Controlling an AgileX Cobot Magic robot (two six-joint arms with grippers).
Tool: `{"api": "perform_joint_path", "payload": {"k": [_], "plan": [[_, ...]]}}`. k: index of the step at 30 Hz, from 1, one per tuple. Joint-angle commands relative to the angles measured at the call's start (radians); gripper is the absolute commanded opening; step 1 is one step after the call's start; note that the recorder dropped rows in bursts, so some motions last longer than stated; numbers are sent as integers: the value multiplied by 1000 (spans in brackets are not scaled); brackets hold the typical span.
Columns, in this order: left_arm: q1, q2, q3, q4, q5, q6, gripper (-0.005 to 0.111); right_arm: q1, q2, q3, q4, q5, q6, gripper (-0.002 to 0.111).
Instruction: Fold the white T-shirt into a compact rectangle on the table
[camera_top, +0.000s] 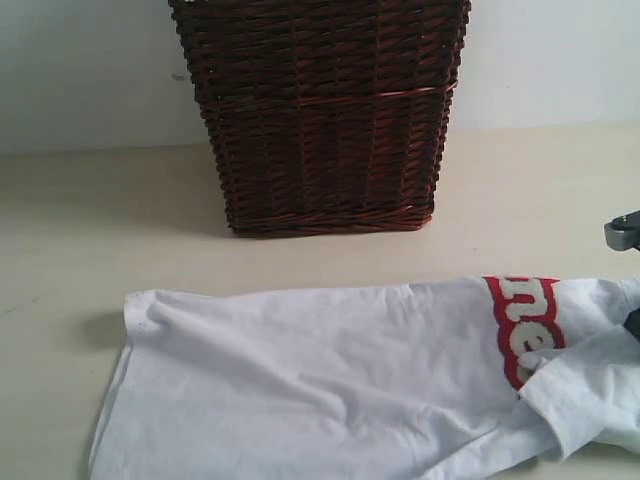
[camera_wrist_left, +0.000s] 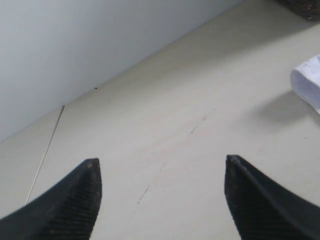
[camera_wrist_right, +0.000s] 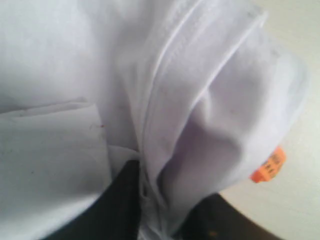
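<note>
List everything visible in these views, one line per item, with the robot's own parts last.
white T-shirt: one, white with red-outlined lettering, spread on the near side of the table, its right end folded over.
neck tag: one, orange, on the shirt's edge in the right wrist view.
wicker basket: one, dark brown, standing on the table behind the shirt, apart from it.
table: one, pale cream, under everything.
wall: one, pale grey-white, behind the table.
left gripper: one, black, open over bare table, holding nothing.
right gripper: one, black, shirt cloth between its jaws; whether it is clamped is unclear.
</note>
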Motion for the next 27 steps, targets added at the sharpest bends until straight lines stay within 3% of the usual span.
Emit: {"api": "perform_joint_path", "payload": {"k": [1,5,13,20,27], "plan": [[-3,-5,3,-1,-3,-1,67,-2,-9,2,-7,23,-17,0],[-3,-5,3,-1,-3,-1,67,-9,-15,2,-94,88,-75,0],[-3,-5,3,-1,-3,-1,67,-162,-44,2,-191,92,-130,0],[-3,-5,3,-1,-3,-1,67,-181,-151,2,-106,218,-284,0],[-3,-5,3,-1,-3,-1,67,-181,-265,2,143,429,-466,0]]}}
